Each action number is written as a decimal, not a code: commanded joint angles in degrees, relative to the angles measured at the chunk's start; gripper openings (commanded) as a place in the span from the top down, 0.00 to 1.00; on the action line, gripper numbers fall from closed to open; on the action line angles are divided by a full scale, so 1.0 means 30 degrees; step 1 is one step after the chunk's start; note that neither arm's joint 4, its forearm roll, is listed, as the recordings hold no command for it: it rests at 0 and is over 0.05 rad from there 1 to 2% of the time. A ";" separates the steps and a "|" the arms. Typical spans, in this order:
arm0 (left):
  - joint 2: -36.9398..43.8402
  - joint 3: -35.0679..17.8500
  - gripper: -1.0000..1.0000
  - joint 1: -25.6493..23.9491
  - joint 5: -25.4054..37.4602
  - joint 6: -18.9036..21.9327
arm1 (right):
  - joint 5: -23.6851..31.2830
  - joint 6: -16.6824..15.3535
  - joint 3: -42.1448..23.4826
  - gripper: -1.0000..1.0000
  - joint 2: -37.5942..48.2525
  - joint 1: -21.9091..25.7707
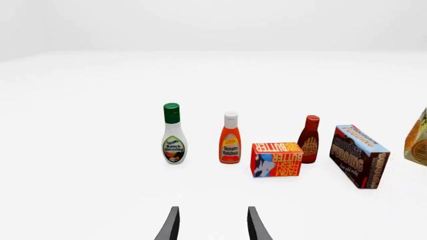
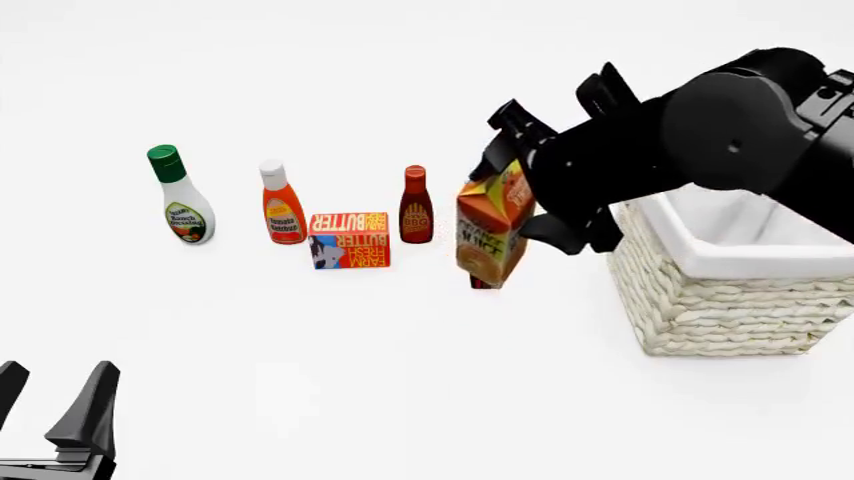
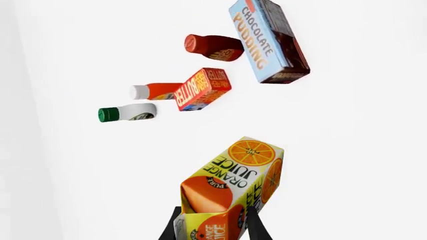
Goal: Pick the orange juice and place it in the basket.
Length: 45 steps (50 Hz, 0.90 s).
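The orange juice [image 2: 491, 235] is a tall orange-and-yellow carton, held tilted just left of the basket [image 2: 721, 300]. My right gripper [image 2: 511, 168] is shut on the carton's top end. In the right wrist view the black fingers [image 3: 257, 226] clamp both sides of the orange juice [image 3: 233, 187]. Only a sliver of the orange juice [image 1: 419, 140] shows at the edge of the left wrist view. The basket is pale wicker with a white lining, and the right arm partly covers it. My left gripper [image 2: 51, 388] is open and empty near the table's front left corner, far from the groceries.
A row of groceries stands left of the carton: ranch dressing bottle [image 2: 180, 205], ketchup bottle [image 2: 280, 210], butter box [image 2: 350, 240] and a dark red sauce bottle [image 2: 416, 205]. The chocolate pudding box [image 1: 360, 155] sits behind the carton, almost hidden in the front view.
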 commanded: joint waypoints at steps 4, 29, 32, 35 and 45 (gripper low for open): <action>0.0000 0.0000 0.00 0.0000 0.0000 0.0000 | 0.1199 0.0672 -0.3047 1.00 0.0183 -0.0773; 0.0000 0.0000 0.00 0.0000 0.0000 0.0000 | 0.4098 0.0892 -0.7956 1.00 0.1073 -0.3184; 0.0000 0.0000 0.00 0.0000 0.0000 0.0000 | 0.4391 0.0858 -0.8654 1.00 0.1220 -0.3524; 0.0000 0.0000 0.00 0.0000 0.0000 0.0000 | 0.4447 0.1044 -0.8941 1.00 0.1188 -0.3799; 0.0000 0.0000 0.00 0.0000 0.0000 0.0000 | 0.4641 0.1034 -0.9131 1.00 0.1197 -0.5288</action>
